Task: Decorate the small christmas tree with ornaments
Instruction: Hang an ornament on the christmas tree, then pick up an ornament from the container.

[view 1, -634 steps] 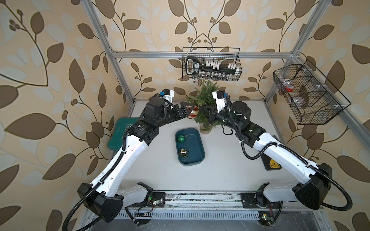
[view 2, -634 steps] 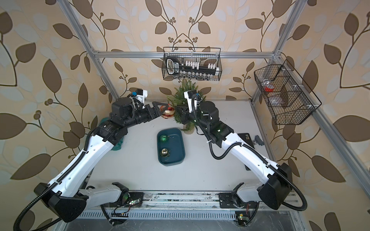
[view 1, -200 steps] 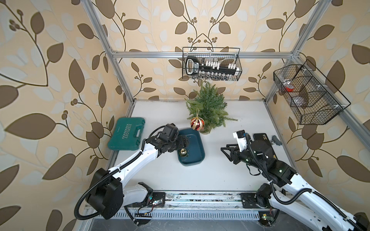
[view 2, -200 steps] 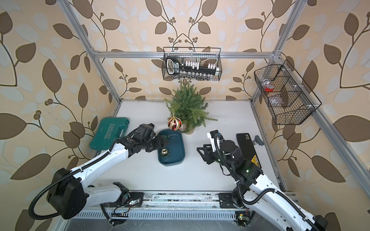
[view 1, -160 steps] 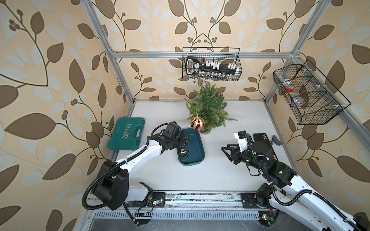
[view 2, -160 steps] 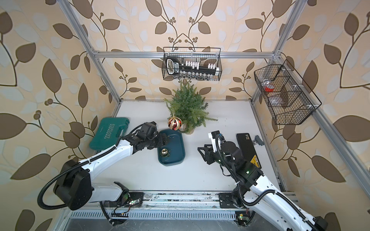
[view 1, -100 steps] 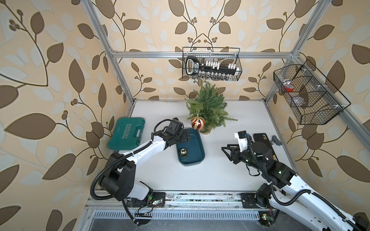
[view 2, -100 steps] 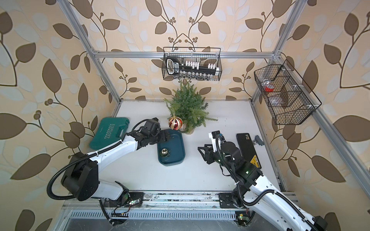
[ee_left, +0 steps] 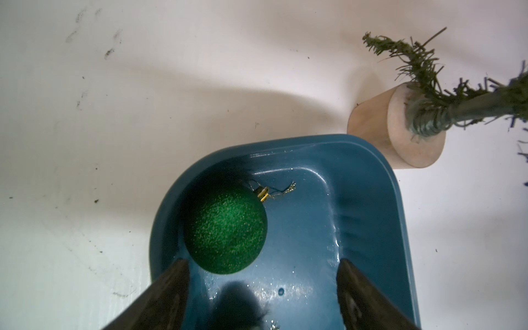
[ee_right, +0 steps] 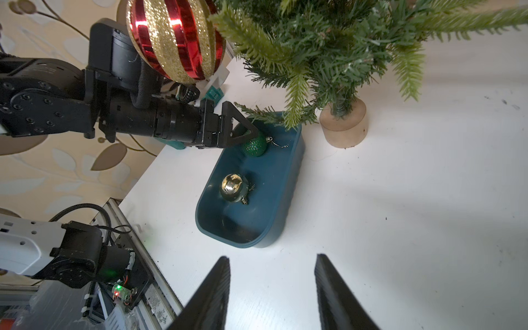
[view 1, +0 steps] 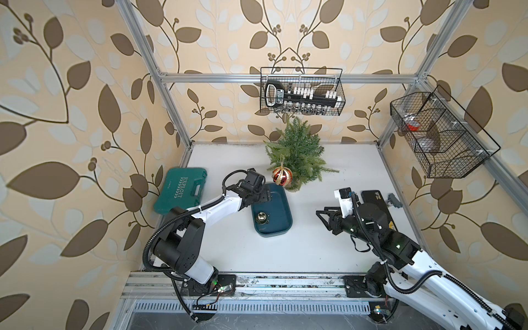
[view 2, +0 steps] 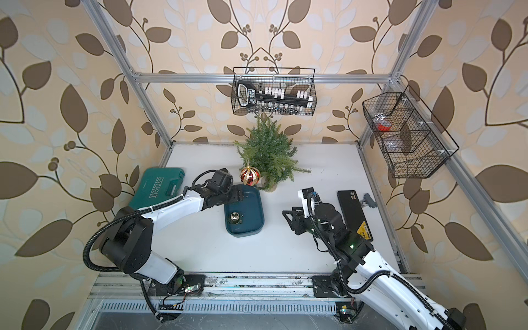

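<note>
In both top views the small christmas tree (view 1: 297,151) stands at the back of the tabletop (view 1: 314,257) with the red ornament (view 1: 282,176) hanging on it, and the gold ornament (view 1: 261,218) lies in the blue tray (view 1: 278,207) beside it. The left wrist view shows the left jaws open and gripping nothing, with the green ornament (ee_left: 224,231) lying just ahead of them in the tray's corner. In the right wrist view the right jaws stand open and empty over bare tabletop.

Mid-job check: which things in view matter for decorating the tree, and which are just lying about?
For the job: small christmas tree, red ornament hanging on it, green ornament and gold ornament in the blue tray, left gripper open over the tray.
Lying about: green tool case, black flat device, back wire basket, side wire basket.
</note>
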Robot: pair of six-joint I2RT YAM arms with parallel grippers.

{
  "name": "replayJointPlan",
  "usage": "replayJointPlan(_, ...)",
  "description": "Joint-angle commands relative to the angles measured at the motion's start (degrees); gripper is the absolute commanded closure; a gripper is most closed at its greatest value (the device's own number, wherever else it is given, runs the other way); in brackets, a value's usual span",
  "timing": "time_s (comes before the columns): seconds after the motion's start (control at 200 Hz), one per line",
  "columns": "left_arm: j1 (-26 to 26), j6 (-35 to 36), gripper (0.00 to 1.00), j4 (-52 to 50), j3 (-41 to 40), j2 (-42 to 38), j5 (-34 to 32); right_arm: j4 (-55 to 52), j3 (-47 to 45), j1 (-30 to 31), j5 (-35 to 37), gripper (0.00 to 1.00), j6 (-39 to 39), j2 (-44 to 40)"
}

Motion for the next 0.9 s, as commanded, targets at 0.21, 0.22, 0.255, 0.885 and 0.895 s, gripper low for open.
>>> replayJointPlan(0.21,-0.12,-0.29,0.23,2.91,1.5,3.73,-0.49,1.2,-1.11,0.1,0.72,0.52,0.4,-0.35)
replayJointPlan(0.22,-0.13,-0.34,0.23,3.01,1.47,3.8,-0.49,1.22,-1.13,0.1,0.79,0.53,0.4,-0.33)
replayJointPlan(0.255,-0.13,-0.46,0.24,3.35,1.41,4.1,-0.23,1.18,-1.13,0.1,0.89,0.53,0.39,-0.34)
replayJointPlan(0.885,-0.11,-2.03,0.27,3.8,4.46,9.71,-4.67,1.69,-1.55,0.1,1.21,0.53,0.66,-0.01)
replayJointPlan(0.895,-0.13,-2.03,0.27,3.78,4.58,9.84,-4.68,1.7,-1.57,0.1,1.24,0.53,0.66,-0.05)
